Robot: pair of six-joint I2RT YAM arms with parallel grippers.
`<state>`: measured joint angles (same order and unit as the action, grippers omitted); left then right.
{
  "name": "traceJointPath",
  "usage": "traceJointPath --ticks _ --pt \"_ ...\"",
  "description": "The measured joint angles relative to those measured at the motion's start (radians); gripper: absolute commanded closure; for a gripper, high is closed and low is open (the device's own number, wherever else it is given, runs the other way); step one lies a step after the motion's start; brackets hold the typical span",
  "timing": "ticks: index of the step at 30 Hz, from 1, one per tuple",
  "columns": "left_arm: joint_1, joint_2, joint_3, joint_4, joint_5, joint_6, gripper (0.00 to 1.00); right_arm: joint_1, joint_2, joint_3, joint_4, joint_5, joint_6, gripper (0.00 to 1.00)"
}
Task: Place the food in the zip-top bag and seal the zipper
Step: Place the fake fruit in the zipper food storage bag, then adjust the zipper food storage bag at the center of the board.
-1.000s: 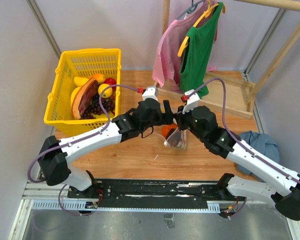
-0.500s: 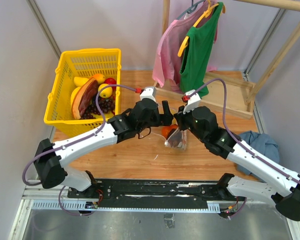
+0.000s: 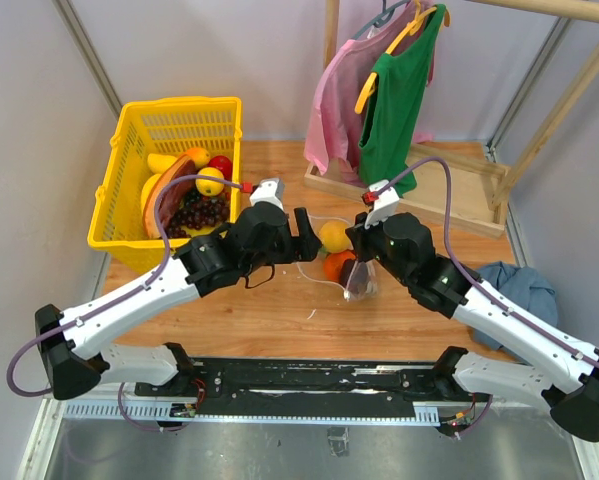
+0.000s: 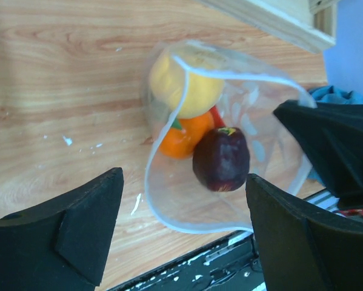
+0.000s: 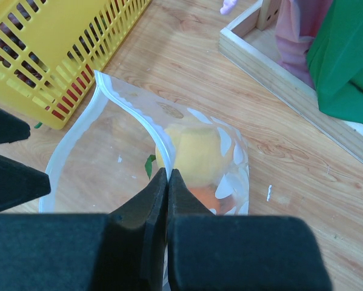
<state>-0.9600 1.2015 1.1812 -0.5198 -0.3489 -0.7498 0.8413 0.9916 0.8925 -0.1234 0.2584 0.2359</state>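
The clear zip-top bag [image 3: 364,288] with white spots sits mid-table, its mouth held open. Inside lie a yellow lemon [image 3: 333,237], an orange [image 3: 337,265] and a dark purple fruit [image 4: 222,159]. My right gripper [image 5: 168,176] is shut on the bag's zipper strip [image 5: 133,115], holding that edge up. My left gripper [image 4: 184,236] is open and empty, just left of the bag mouth, with the rim [image 4: 169,221] between its fingers' line of sight. The lemon [image 5: 190,151] shows through the bag wall in the right wrist view.
A yellow mesh basket [image 3: 169,170] with more toy fruit stands at the back left. A wooden rack base [image 3: 459,190] with pink and green garments [image 3: 394,90] stands behind the bag. A blue cloth [image 3: 524,285] lies at the right.
My left gripper has drawn back to the left, away from the bag mouth. The lemon now shows inside the bag. The right gripper has kept its hold.
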Motion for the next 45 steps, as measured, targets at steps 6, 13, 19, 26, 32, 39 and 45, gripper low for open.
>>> traceJointPath --ticks 6,13,19,26,32,39,45 --pt "0.000 0.023 -0.062 -0.027 -0.002 -0.039 0.50 0.000 0.000 0.000 0.000 0.000 0.000 0.99" --pt "0.000 0.106 -0.063 -0.040 0.026 -0.038 0.99 0.000 0.000 0.000 -0.002 0.005 -0.001 0.99" --pt "0.000 0.107 0.034 -0.066 0.055 -0.019 1.00 0.000 0.006 0.019 -0.045 0.084 -0.023 0.99" --pt "0.000 0.092 0.120 -0.073 0.084 0.008 1.00 0.000 0.005 0.061 -0.105 0.185 -0.060 0.99" --pt "0.000 0.141 0.145 -0.101 0.101 0.024 0.99 -0.005 0.051 0.077 -0.134 0.225 -0.081 0.99" --pt "0.000 0.188 0.173 -0.162 0.086 0.048 0.98 -0.005 0.101 0.098 -0.166 0.220 -0.084 0.99" --pt "0.000 0.173 0.200 -0.175 0.052 0.063 0.98 -0.005 0.007 0.078 -0.140 0.222 -0.086 0.99"
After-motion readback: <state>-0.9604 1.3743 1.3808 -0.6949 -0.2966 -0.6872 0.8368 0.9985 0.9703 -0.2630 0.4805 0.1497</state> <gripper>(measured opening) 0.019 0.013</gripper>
